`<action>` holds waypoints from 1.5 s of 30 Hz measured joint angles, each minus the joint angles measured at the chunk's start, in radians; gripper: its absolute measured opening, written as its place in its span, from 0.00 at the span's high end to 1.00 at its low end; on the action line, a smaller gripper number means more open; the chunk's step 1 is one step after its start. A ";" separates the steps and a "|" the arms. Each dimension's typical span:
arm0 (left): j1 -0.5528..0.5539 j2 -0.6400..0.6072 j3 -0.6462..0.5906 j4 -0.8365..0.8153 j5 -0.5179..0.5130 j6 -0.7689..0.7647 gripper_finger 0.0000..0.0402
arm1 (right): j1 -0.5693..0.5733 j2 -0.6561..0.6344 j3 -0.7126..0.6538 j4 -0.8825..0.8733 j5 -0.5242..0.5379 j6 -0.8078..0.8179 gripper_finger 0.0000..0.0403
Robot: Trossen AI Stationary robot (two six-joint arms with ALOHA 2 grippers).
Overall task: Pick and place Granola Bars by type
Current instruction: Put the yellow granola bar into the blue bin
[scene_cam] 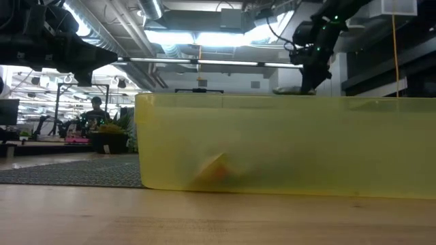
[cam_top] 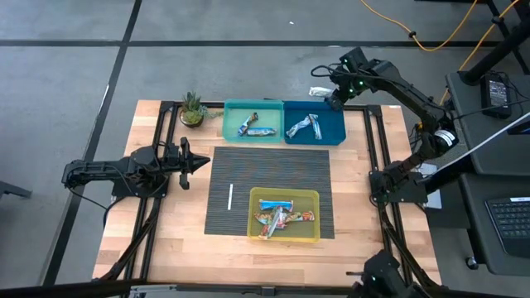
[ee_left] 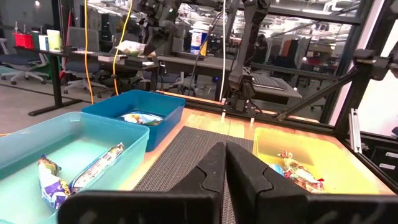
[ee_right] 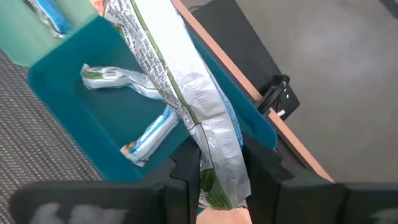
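Fingers right (ee_right: 214, 180): pinching silver-blue bar (ee_right: 186, 93) over blue bin (cam_top: 315, 132) | fingers left (ee_left: 225, 171): pressed together | wrapper print unreadable

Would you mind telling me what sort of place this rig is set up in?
Probably an open robotics lab or workshop: exposed ceiling ducts, workbenches with office chairs, and cables across a concrete floor.

Potted plant (cam_top: 192, 108) at table's far edge, thin white stick (cam_top: 230, 196) on dark mat (cam_top: 240, 178)

yellow bin (scene_cam: 286, 146): contents blurred through wall, low view | held bar (ee_right: 205, 124): far end cropped, right wrist view
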 joint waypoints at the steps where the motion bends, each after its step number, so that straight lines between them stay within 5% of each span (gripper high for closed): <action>1: 0.000 0.000 0.000 0.000 0.000 0.000 0.98 | -0.005 0.010 0.000 0.000 0.000 0.000 0.76; 27: 0.000 0.000 0.000 0.000 0.000 0.000 0.98 | -0.021 0.268 -0.003 0.088 -0.002 -0.021 0.76; 45: 0.000 0.000 0.000 0.000 0.000 0.000 0.99 | -0.021 0.275 -0.279 0.326 -0.044 -0.016 0.76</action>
